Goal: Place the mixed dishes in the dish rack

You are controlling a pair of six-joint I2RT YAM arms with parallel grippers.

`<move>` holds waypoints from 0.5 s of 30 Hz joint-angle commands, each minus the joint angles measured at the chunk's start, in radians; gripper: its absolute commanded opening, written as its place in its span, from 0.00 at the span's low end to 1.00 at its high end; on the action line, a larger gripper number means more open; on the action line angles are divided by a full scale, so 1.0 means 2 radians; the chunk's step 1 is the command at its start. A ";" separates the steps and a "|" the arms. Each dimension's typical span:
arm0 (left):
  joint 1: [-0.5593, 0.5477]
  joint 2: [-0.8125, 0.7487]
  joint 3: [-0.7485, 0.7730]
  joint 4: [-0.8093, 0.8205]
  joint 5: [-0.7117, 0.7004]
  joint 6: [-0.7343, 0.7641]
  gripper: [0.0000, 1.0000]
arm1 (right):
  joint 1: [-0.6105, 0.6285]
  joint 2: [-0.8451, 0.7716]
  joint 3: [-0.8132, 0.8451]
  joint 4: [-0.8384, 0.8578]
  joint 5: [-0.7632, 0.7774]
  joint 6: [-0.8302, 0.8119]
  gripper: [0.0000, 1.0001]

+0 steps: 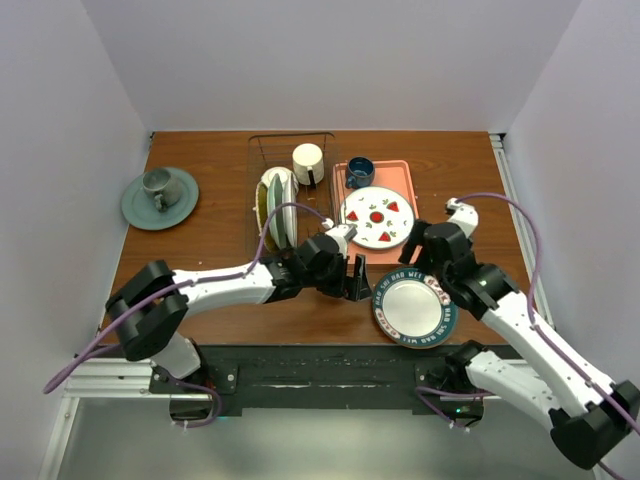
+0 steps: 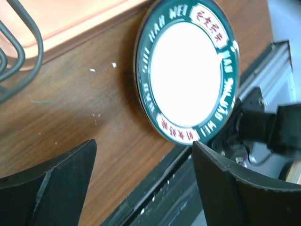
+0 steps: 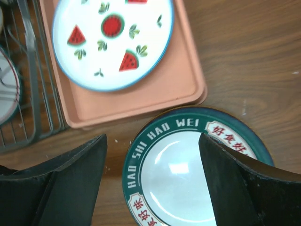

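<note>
A dark teal-rimmed plate (image 1: 414, 307) with a white centre lies flat on the table near the front edge. It also shows in the left wrist view (image 2: 188, 70) and the right wrist view (image 3: 174, 174). My left gripper (image 1: 358, 280) is open and empty, low over the table just left of the plate (image 2: 143, 183). My right gripper (image 1: 412, 250) is open and empty above the plate's far edge (image 3: 153, 183). The dark wire dish rack (image 1: 262, 160) holds a cream mug (image 1: 308, 163) and several dishes on edge, among them a mint-green plate (image 1: 284, 215).
A pink tray (image 1: 398, 175) right of the rack carries a white plate with red fruit (image 1: 377, 217) and a dark blue cup (image 1: 360, 172). A grey-green cup on a saucer (image 1: 160, 195) sits at the far left. The table's front edge and a metal rail run just in front of the plate.
</note>
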 commanded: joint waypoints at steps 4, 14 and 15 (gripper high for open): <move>-0.021 0.072 0.064 0.031 -0.033 -0.038 0.80 | 0.000 -0.073 0.066 -0.071 0.103 0.035 0.84; -0.061 0.187 0.168 -0.076 -0.127 0.000 0.75 | -0.001 -0.097 0.073 -0.079 0.103 0.031 0.84; -0.062 0.193 0.172 -0.083 -0.131 0.001 0.75 | 0.000 -0.098 0.071 -0.077 0.104 0.030 0.84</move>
